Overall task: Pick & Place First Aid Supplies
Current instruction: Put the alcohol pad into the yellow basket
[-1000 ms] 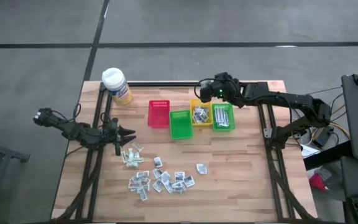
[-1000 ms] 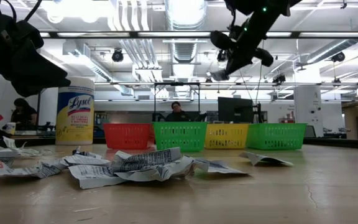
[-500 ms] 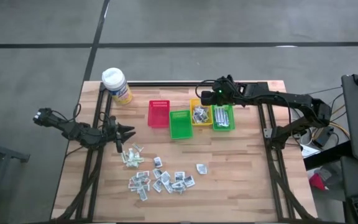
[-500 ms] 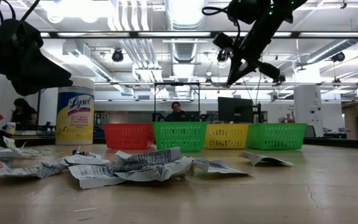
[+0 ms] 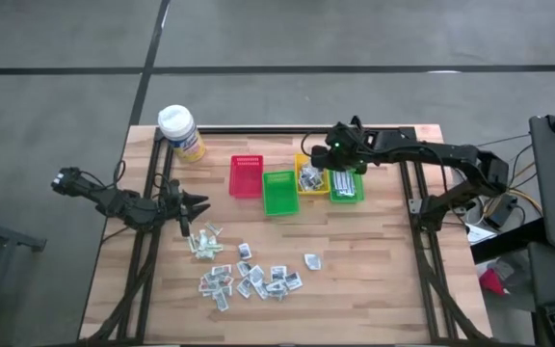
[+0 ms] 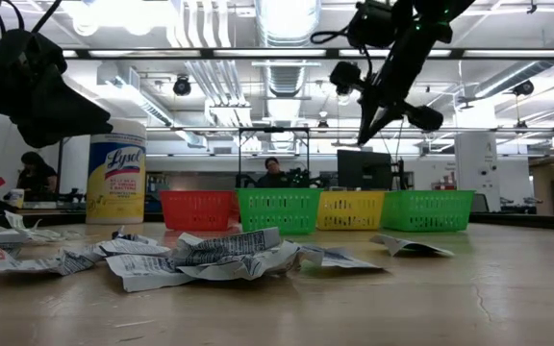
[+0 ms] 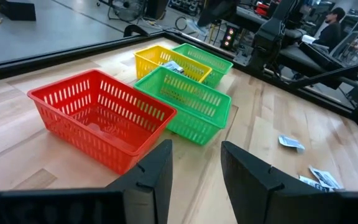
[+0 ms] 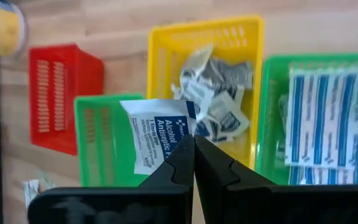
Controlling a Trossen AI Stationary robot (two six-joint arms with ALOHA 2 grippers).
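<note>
Wooden worktop [image 5: 374,270] with four bins, loose packets and two arms above it.

Right gripper [image 8: 193,144] hangs above the yellow bin [image 8: 166,43], fingers clenched on an alcohol antiseptic packet [image 8: 155,140]; in the high view it sits over the boundary between the yellow bin and the right-hand green bin [image 5: 346,183]. That yellow bin holds crinkly white wrappers [image 8: 219,93], and the right-hand green bin holds white strips with blue stripes [image 8: 319,118]. A second green bin [image 5: 278,193] and a red bin [image 5: 246,175] complete the row. Left gripper [image 5: 203,204] waits over the worktop's left side, near the red bin, fingers released and empty. Remaining first aid packets [image 5: 249,280] lie scattered on the near half of the worktop, with one packet [image 5: 311,260] apart to the right. A Lysol wipes canister [image 5: 181,132] stands at the far left corner.
</note>
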